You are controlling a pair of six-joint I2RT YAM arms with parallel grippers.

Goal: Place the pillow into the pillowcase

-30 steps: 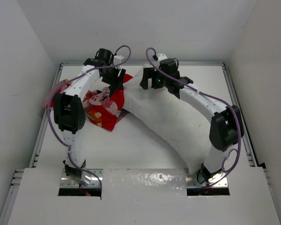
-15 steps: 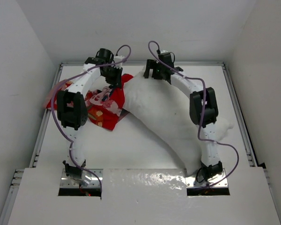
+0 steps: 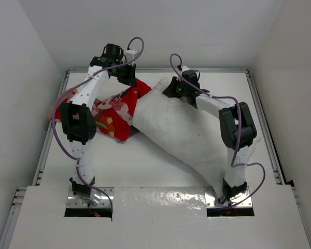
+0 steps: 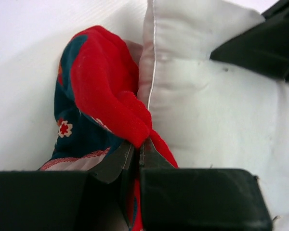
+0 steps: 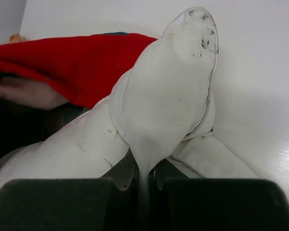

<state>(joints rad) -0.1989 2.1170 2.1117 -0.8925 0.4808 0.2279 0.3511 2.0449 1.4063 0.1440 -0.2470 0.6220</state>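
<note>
The pillow (image 3: 181, 129) lies slantwise across the tabletop (image 3: 145, 166). The pillowcase (image 3: 114, 116) is bunched against the pillow's far left end, touching it. The left pincer (image 4: 137, 144) pinches a red fold of the pillowcase beside the pillow's seam. The right pincer (image 5: 143, 168) pinches the pillow's far corner.

- A fold of the red pillowcase (image 4: 101, 91) is pinched between the closed jaws of the left gripper (image 4: 137, 151).
- Dark teal patches and a small flower print are seen on the pillowcase's lower left.
- The white pillow (image 4: 207, 106) is pressed against the pillowcase's right side, its seam running upright.
- A black part (image 4: 265, 43) is seen against the pillow's upper right corner.
- The white table (image 4: 33, 43) is seen behind, at left.
</note>
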